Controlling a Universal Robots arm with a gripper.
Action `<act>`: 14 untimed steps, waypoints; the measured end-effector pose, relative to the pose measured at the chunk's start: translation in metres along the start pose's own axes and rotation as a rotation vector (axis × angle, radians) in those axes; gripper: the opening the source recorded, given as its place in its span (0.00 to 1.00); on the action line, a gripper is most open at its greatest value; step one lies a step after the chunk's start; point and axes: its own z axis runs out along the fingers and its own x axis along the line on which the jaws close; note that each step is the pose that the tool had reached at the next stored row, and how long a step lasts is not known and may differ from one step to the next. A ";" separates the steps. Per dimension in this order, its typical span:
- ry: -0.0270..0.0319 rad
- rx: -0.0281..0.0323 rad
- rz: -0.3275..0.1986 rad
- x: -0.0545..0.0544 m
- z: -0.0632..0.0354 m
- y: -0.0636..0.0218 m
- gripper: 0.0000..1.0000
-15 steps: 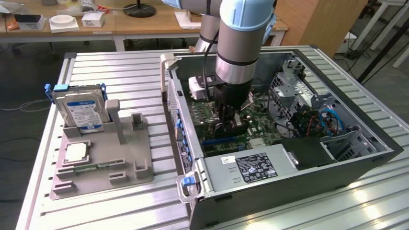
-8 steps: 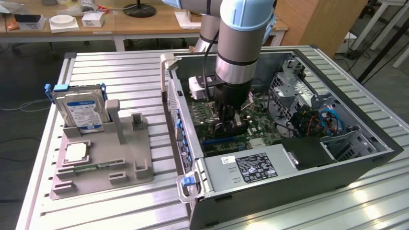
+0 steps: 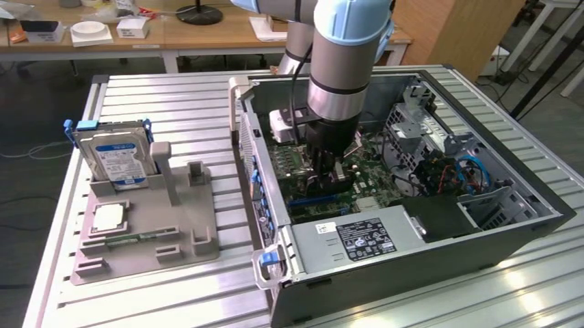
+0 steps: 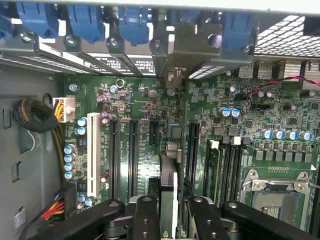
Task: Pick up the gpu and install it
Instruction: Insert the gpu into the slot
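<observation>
Table [image 3: 164,96]: ribbed bare metal, satin. Holder [image 3: 187,222]: matt grey plastic. Hand [image 4: 171,202]: matt black. gpu [image 4: 166,175]: matt black edge.

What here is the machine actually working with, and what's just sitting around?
In the job: black pincer, gripping the thin flat black card; green circuit board in the open black computer case.
Lying about: silver hard drive with blue label, small green memory stick, square silver chip, on a grey holder.
</observation>
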 end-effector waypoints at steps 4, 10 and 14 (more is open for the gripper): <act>0.0000 0.0002 0.000 0.000 0.0001 0.0004 0.27; 0.0000 0.0001 0.000 0.000 0.0001 0.0009 0.27; 0.0009 -0.0001 0.011 0.000 0.0000 0.0009 0.27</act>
